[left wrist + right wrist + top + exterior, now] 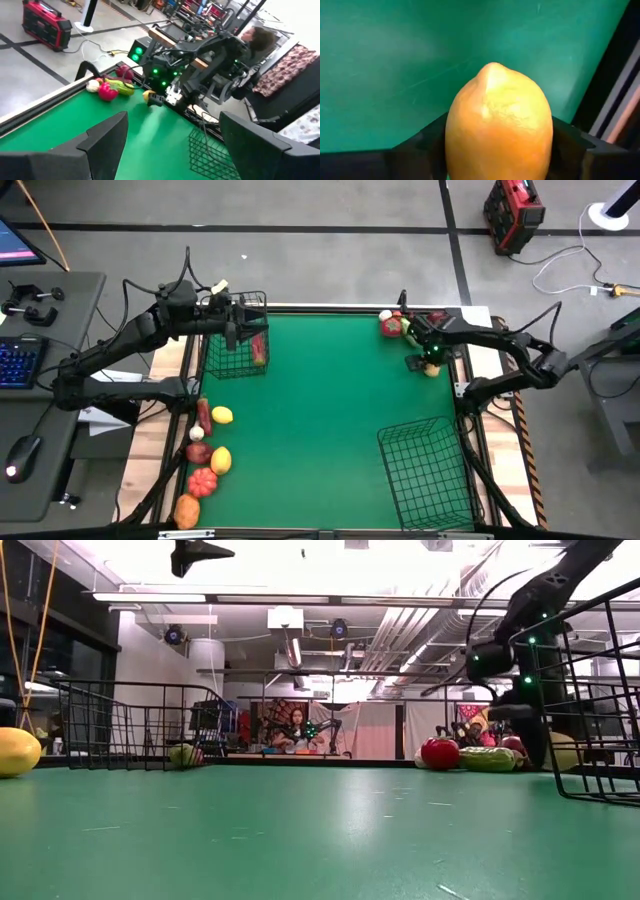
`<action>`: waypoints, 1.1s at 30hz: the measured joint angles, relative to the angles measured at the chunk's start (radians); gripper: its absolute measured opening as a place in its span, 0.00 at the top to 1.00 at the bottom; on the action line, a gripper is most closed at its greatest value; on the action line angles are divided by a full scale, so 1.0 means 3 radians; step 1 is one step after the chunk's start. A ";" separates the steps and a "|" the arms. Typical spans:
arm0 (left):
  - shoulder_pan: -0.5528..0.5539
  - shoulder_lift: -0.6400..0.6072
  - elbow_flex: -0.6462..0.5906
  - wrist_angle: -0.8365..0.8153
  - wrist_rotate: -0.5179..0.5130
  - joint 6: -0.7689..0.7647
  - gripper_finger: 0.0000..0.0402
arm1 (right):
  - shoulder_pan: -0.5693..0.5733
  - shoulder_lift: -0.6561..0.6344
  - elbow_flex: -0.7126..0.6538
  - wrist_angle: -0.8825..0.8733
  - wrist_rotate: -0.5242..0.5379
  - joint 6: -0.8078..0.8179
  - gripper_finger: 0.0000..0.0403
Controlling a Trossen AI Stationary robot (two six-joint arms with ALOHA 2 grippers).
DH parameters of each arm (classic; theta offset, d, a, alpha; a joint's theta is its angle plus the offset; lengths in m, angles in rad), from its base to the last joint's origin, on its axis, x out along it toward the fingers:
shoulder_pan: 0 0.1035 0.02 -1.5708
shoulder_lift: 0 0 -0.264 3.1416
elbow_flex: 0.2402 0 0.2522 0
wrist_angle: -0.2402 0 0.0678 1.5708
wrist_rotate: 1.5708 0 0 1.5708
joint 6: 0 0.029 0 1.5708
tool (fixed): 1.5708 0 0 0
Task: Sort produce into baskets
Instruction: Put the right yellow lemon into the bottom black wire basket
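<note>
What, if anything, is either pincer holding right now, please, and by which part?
The right pincer grips a yellow lemon across its sides, pointed end outward. The left pincer is open and holds nothing.

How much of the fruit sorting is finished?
Just started. The smaller basket already holds one piece. The right end effector has its fingers on either side of a yellow lemon. The larger basket looks empty, and a row of produce plus a small pile wait on the table.
</note>
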 joint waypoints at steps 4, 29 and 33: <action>0.0007 0.0000 0.0000 0.0000 -0.0004 -0.0033 0.25 | 0.0026 -0.0009 0.0184 -0.0099 -0.0235 -0.0081 0.44; -0.0003 0.0139 -0.0001 -0.0045 -0.0508 -0.0261 0.25 | 0.4313 -0.1067 0.0605 0.0891 -0.0971 0.2389 0.44; 0.0007 0.0146 -0.0001 -0.0087 -0.0261 0.0030 0.25 | 0.4718 -0.0566 0.0703 0.0917 -0.0930 0.3014 0.43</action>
